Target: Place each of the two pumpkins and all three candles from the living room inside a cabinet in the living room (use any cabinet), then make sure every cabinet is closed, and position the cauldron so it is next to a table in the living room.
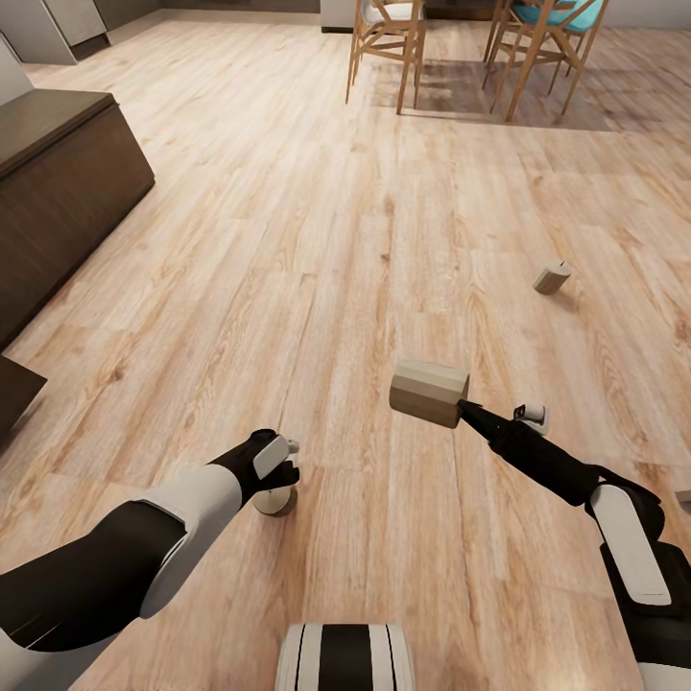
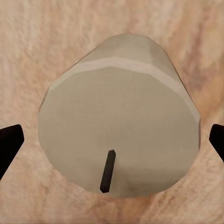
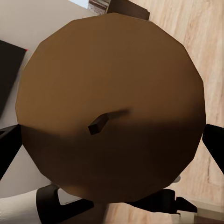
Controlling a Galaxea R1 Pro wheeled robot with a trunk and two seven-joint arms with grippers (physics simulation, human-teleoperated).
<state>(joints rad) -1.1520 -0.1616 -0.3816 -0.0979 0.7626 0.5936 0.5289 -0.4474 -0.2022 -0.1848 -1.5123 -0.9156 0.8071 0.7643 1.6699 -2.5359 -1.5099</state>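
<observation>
Gripping one candle (image 1: 429, 392) aloft, the right gripper (image 1: 461, 405) pinches its round sides, axis roughly level, wick end toward the wrist. Left gripper (image 1: 278, 480) hovers, jaws spread, over an upright candle (image 2: 119, 116) on the floor (image 1: 336, 269). A third candle (image 1: 552, 277) stands upright beyond. Judged light, rigid; grasp across the sides.

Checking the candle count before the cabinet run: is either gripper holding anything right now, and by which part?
The right gripper holds a candle by its sides, off the floor. The left gripper straddles a standing candle; grip unclear.

floor (image 1: 317, 240): open mid-room | obstacles: cabinet (image 1: 58, 182) left, chairs (image 1: 389, 38) far, loose candle (image 1: 552, 277) right
</observation>
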